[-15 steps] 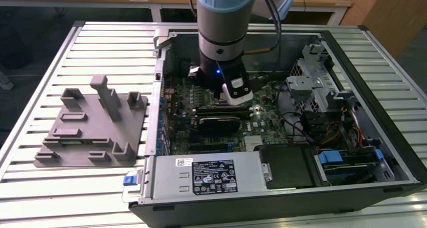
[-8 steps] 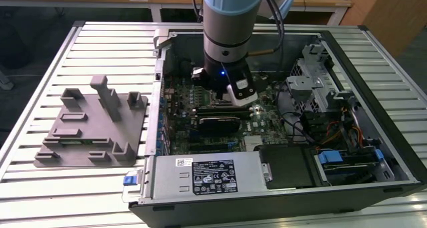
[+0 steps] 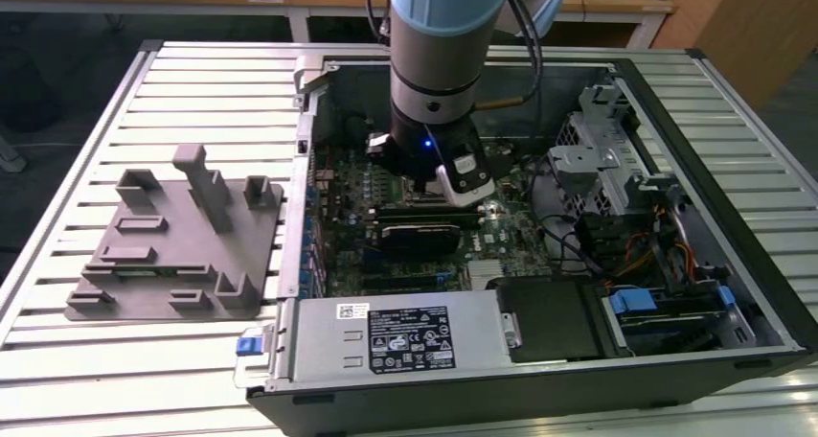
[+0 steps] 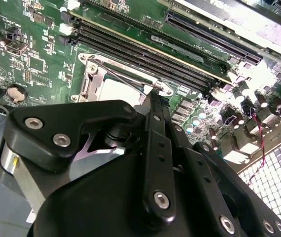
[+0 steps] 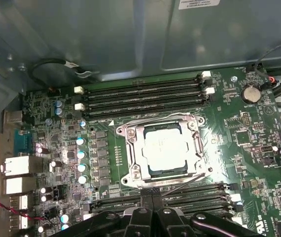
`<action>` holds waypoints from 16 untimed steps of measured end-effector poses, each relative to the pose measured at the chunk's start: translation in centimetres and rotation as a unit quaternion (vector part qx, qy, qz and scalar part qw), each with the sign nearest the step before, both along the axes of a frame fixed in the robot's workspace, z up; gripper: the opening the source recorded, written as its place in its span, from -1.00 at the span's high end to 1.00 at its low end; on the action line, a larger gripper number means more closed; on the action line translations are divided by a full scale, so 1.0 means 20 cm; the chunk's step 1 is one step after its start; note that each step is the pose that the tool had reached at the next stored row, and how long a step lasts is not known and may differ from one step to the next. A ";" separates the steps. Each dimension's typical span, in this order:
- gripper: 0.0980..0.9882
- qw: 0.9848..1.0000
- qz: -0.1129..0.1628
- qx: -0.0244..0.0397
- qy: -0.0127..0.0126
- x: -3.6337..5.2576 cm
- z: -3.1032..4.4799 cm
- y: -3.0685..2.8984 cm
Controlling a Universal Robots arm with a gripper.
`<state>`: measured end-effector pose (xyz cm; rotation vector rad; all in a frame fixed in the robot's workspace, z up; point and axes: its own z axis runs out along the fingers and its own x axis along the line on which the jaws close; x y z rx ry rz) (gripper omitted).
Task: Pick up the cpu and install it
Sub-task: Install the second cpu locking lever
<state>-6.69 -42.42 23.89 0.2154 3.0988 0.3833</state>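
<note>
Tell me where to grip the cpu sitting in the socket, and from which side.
Come straight down from above. The cpu lies flat inside the socket frame, silver top up, so probably only two opposite edges of the lid can be pinched. The frame hugs its rim closely, so a sideways approach looks blocked.

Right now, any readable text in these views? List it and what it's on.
None readable.
Black label on power supply: too small.
White sticker beside it: too small.
White label on case wall: blurred, cut off.
Motherboard printing: too small.
Cpu top: washed out by glare.
</note>
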 end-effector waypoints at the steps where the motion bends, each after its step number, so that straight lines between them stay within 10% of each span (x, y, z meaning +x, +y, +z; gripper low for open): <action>1: 0.98 1.000 0.000 0.000 0.000 0.000 0.000 0.000; 8: 0.98 1.000 0.000 0.000 0.000 0.009 -0.026 0.000; 11: 0.98 1.000 -0.001 0.001 0.000 0.009 0.064 0.000; 16: 0.98 1.000 -0.001 0.001 0.000 0.009 0.067 0.000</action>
